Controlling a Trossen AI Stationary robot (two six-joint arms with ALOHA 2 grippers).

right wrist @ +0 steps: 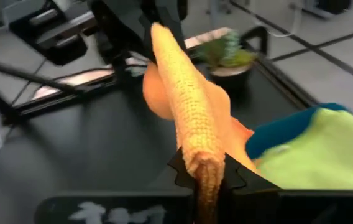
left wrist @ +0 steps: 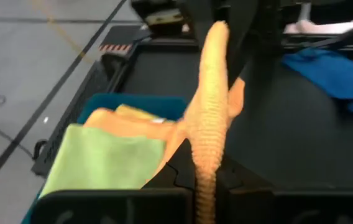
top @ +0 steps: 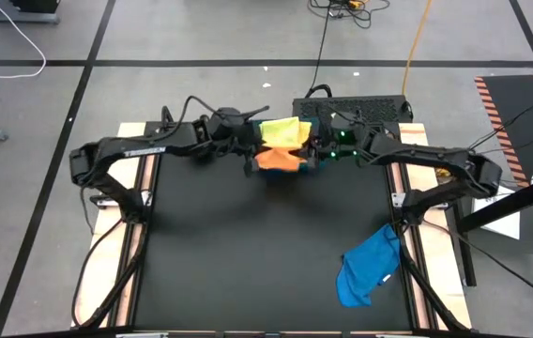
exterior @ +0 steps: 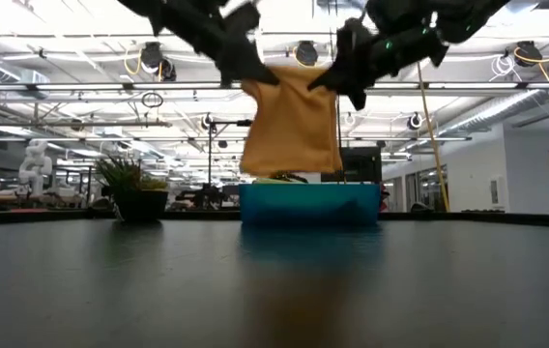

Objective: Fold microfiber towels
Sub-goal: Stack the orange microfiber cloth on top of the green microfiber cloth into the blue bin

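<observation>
while an orange towel (exterior: pixel 290 121) is held up in the air between the two arms, the blue tray (exterior: pixel 309 204) at the far edge of the black table (top: pixel 248 253) is seen directly beneath it. the towel hangs as a flat sheet, its lower edge just above the tray. in the tray a lime green towel (left wrist: pixel 105 158) lies on top, with a yellow one (left wrist: pixel 136 112) and a further orange one (left wrist: pixel 117 123) showing beside it; how many cloths are stacked there cannot be told.

the left gripper (exterior: pixel 248 70) is pinched on one top corner of the hanging towel, and the right gripper (exterior: pixel 337 77) is pinched on the other, both sets of fingers pressed together on the cloth. in each wrist view the towel's top edge is seen as a taut ribbed band running from that arm's own fingers to the opposite gripper.

a blue towel (top: pixel 369 266) lies crumpled on the table near its right front corner, well apart from the tray, one edge hanging past the black mat.

from above, most of the tray is covered by the grippers and the raised towel. in the low view the tray's contents are hidden behind its wall, and a potted plant (exterior: pixel 137 188) stands on the table near its far edge.
</observation>
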